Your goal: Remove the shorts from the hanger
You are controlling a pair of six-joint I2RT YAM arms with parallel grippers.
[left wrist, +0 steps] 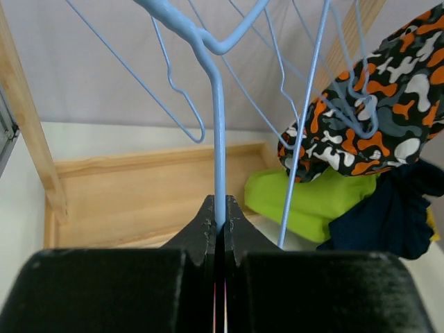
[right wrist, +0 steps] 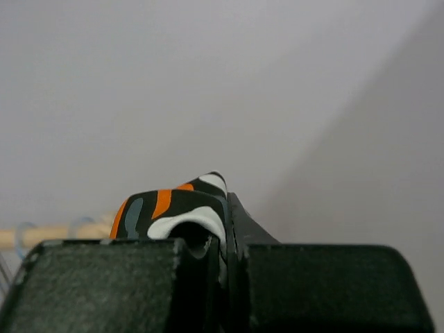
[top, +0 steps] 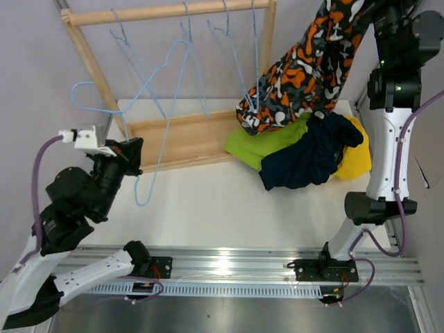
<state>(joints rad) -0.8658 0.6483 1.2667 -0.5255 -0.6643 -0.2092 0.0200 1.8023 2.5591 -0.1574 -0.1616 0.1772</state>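
Observation:
My right gripper (top: 359, 12) is raised at the top right and shut on the orange-black-white patterned shorts (top: 305, 69); the fabric bulges over its fingers (right wrist: 177, 211). The shorts hang down to the pile, and a blue wire hanger (top: 254, 97) hangs in front of their lower end (left wrist: 361, 111). My left gripper (top: 133, 154) is shut on the wire of another blue hanger (left wrist: 219, 139). Lime green shorts (top: 267, 142), navy shorts (top: 309, 158) and yellow shorts (top: 357, 158) lie piled on the table. Light blue shorts are not in view.
A wooden rack stands at the back, with a top rod (top: 166, 12), a slanted post (top: 97, 76) and a base tray (top: 187, 139). Several empty blue hangers (top: 198, 62) hang from the rod. A wall stands close on the right.

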